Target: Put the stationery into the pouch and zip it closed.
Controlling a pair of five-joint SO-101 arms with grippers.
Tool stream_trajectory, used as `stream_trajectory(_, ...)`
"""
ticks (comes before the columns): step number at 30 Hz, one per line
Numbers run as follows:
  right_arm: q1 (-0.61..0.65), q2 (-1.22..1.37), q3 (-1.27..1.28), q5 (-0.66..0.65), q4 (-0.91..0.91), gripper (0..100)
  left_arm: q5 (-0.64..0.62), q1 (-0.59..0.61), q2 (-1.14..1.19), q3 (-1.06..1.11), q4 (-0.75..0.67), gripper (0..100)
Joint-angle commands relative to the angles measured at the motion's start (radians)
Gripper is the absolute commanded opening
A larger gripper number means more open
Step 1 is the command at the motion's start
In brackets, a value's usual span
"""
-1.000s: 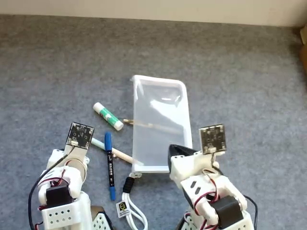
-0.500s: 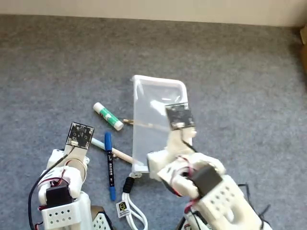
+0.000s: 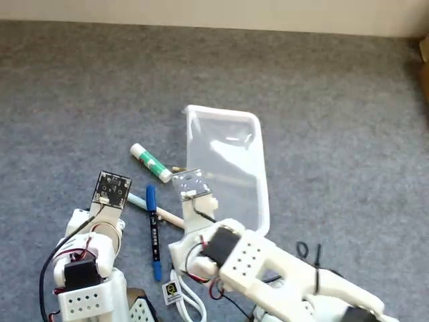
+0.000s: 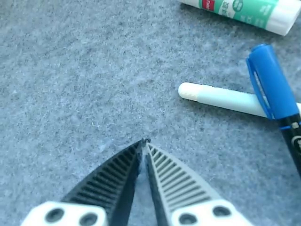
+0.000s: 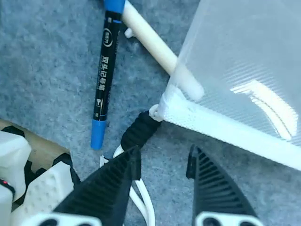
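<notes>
Two grippers are at work over the grey mat (image 3: 335, 100). We see the left gripper (image 4: 145, 140) pinched fully together with nothing between its ribbed fingers, its tip low over bare mat near the capped end of the white pen (image 4: 216, 98). The right gripper (image 5: 164, 154) stands moderately open and holds nothing. It hangs above the pouch's near corner, where a black cord (image 5: 138, 132) is tied on and runs into a white loop.

From the high view, the clear pouch (image 3: 231, 134) lies flat in the middle of the mat, its long side running away from the arms. The glue stick (image 3: 151, 162) lies just beside its left edge, outside it. The blue pen (image 3: 153, 235) lies on the mat between the two arms, crossing over the white pen. The white pen's far end reaches the pouch's near corner and looks tucked just under it.
</notes>
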State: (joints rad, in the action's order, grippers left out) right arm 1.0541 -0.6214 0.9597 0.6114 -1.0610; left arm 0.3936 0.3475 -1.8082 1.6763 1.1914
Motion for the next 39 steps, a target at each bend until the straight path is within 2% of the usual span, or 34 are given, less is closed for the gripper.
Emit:
stream_trajectory(1,0.033,0.074,-0.062,0.037,0.07,16.3,-0.009,0.013,-0.012,0.019,-0.021,1)
stream_trajectory(13,0.061,0.24,-0.064,0.098,0.24,16.3,-0.009,0.013,-0.012,0.019,-0.021,1)
stream_trajectory(28,0.09,0.417,-0.064,0.092,0.251,16.0,-0.009,0.013,-0.012,0.019,-0.021,1)
stream_trajectory(30,0.087,0.417,-0.058,0.089,0.251,12.3,-0.009,0.013,-0.012,0.019,-0.021,1)
stream_trajectory(33,0.077,0.415,-0.056,0.049,0.249,0.0,-0.009,0.013,-0.012,0.019,-0.021,1)
stream_trajectory(35,0.067,0.415,-0.059,-0.023,0.228,1.7,-0.009,0.013,-0.012,0.019,-0.021,1)
stream_trajectory(39,0.03,0.394,-0.113,-0.083,0.091,0.3,-0.009,0.013,-0.012,0.018,-0.02,1)
